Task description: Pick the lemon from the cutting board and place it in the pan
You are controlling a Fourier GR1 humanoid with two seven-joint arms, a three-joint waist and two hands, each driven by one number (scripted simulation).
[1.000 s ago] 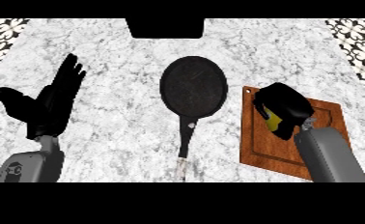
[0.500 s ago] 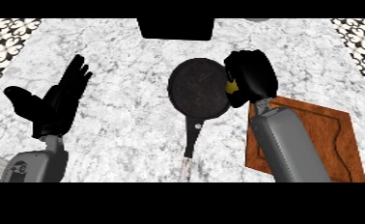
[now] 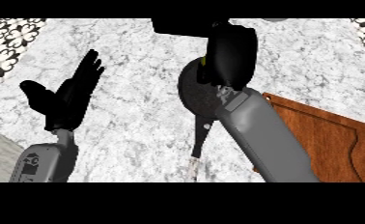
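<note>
White marble counter (image 3: 143,121), pan (image 3: 194,97), wooden cutting board (image 3: 328,141) at right

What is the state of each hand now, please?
Left hand: open, holding nothing, fingers up.
Right hand: shut on the lemon, above the pan.

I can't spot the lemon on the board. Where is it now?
In the head view, only a yellow sliver of the lemon shows, in the curled right hand above the pan, left of the cutting board.
</note>
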